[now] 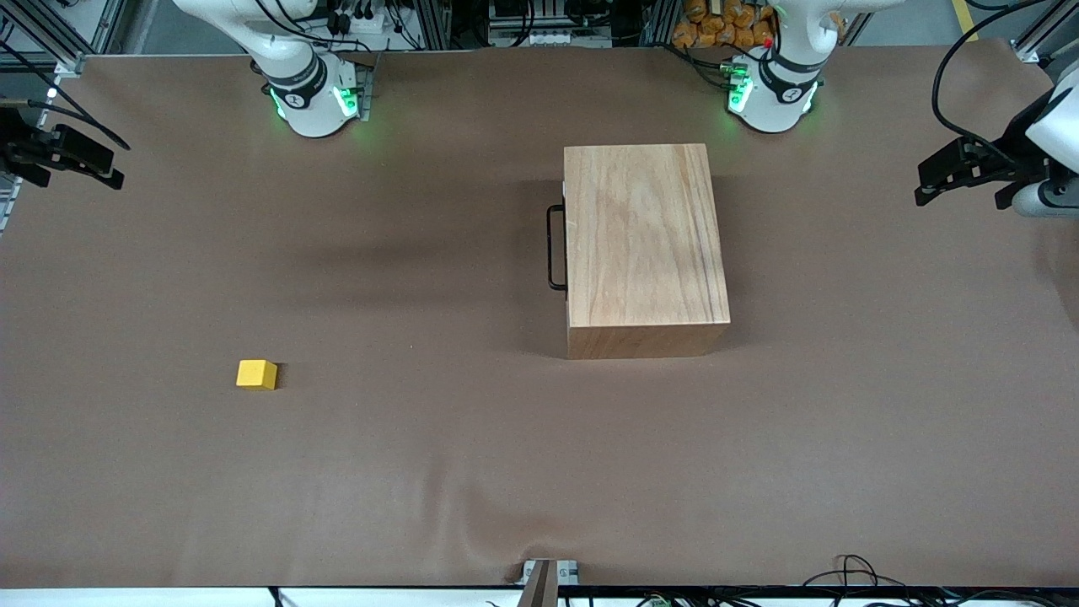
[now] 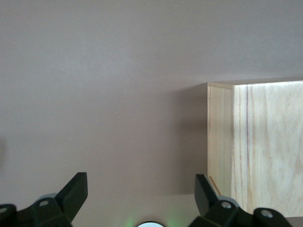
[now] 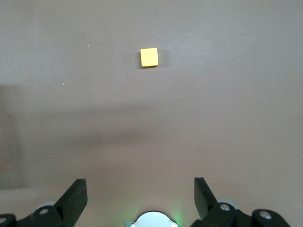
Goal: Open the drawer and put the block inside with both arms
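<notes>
Fingers spread wide and empty on our left gripper (image 2: 139,198) and right gripper (image 3: 139,198), we have everything left: drawer (image 1: 563,240) shut, block (image 1: 256,374) untouched on the desk (image 1: 421,472).

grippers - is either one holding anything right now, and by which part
Nothing is held. Left tool and right tool are open in the air; the block lies alone on the table.

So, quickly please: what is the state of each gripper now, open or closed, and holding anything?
Left gripper: jaws open, holding nothing, beside the wooden box.
Right gripper: jaws open, holding nothing, over bare table.
</notes>
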